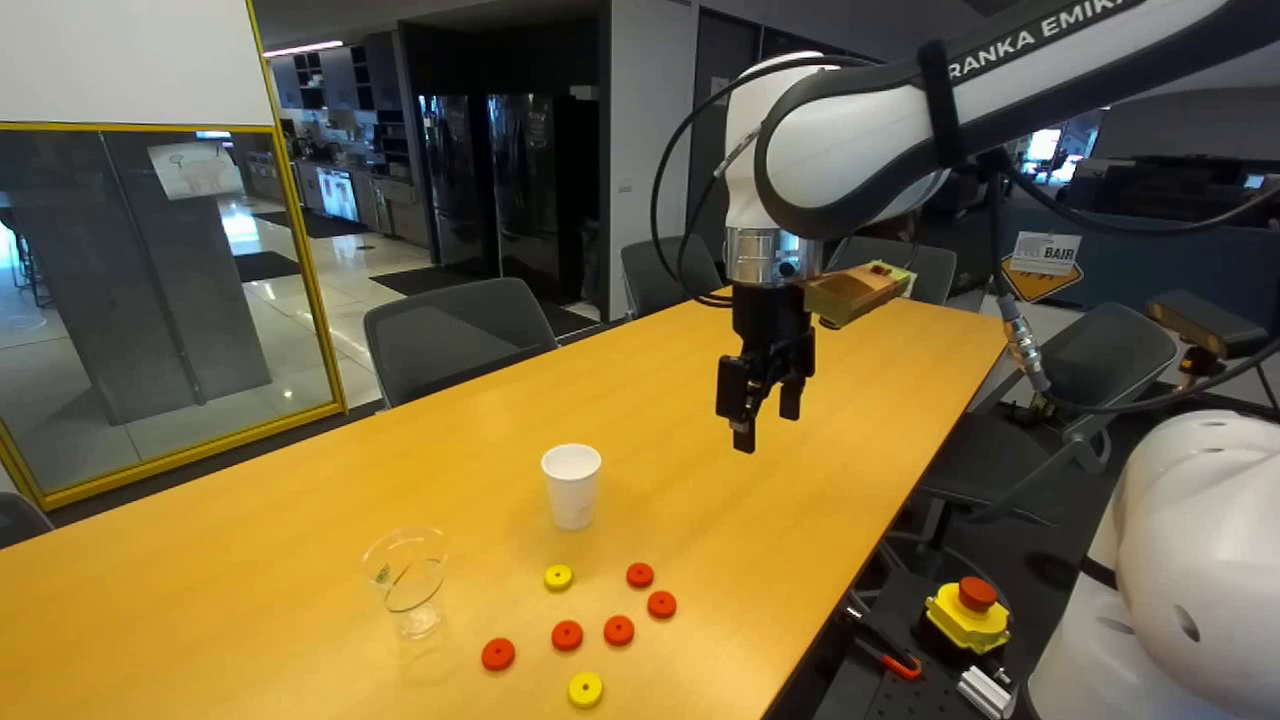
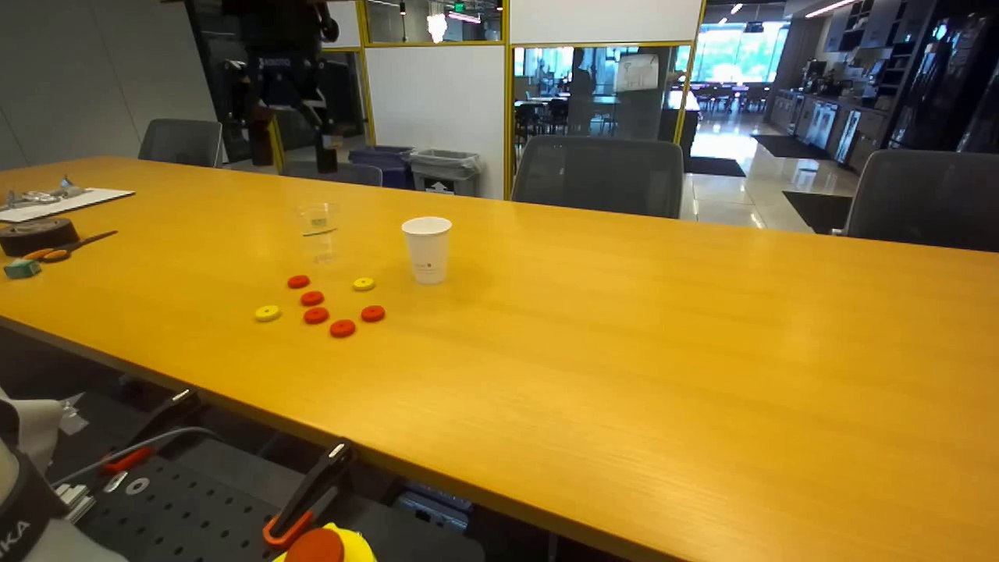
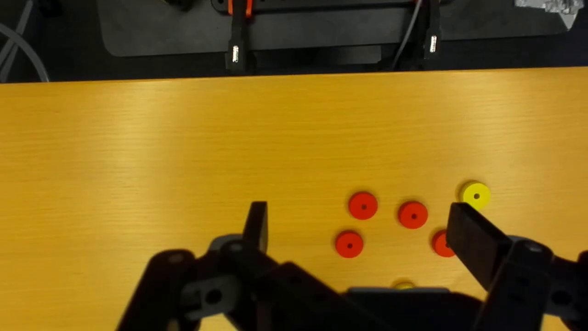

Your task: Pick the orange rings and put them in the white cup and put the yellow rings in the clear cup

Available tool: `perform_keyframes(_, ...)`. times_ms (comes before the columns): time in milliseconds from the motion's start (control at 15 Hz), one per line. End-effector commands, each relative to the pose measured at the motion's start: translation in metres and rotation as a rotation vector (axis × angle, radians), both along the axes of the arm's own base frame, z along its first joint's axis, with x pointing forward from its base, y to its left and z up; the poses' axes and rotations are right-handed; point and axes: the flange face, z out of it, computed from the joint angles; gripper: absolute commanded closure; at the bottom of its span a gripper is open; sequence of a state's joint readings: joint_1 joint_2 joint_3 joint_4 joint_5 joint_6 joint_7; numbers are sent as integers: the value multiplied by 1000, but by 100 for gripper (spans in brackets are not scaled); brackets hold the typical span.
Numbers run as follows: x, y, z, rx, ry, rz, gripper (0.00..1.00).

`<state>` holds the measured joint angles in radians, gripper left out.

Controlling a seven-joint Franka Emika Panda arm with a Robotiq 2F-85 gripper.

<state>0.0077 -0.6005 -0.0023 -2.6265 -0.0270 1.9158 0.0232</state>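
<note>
Several orange rings [image 1: 618, 630] lie flat and loosely grouped on the table, with two yellow rings [image 1: 585, 690] among them. Close by, the white cup [image 1: 572, 490] stands upright; the clear cup [image 1: 408, 580], also upright, is beside the group. Both cups show in both exterior views but not in the wrist view. My gripper [image 2: 294, 156] hangs high above the table, open and with nothing held. In the wrist view, orange rings [image 3: 412, 215] appear far below, between the spread fingers [image 3: 477, 239]. One finger partly covers an orange ring, and the gripper body hides most of a yellow ring [image 3: 404, 285].
A roll of tape [image 2: 37, 236], scissors [image 2: 58, 254], a small green block [image 2: 22, 268] and a clipboard [image 2: 66, 204] lie at one end of the table [image 2: 624, 375]. Clamps [image 2: 312, 492] grip its edge beside the robot base. Chairs [image 1: 455, 335] line the far side.
</note>
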Motion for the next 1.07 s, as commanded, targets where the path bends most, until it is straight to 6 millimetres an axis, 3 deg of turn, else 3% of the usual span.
perform_keyframes(0,1,2,-2,-7,-4,-8,0)
perform_keyframes(200,10,21,-18,-22,-58,-55,0)
perform_keyframes(600,42,57,-78,-26,-191,-134,0)
perform_keyframes(1000,72,62,-145,6,-215,-172,0)
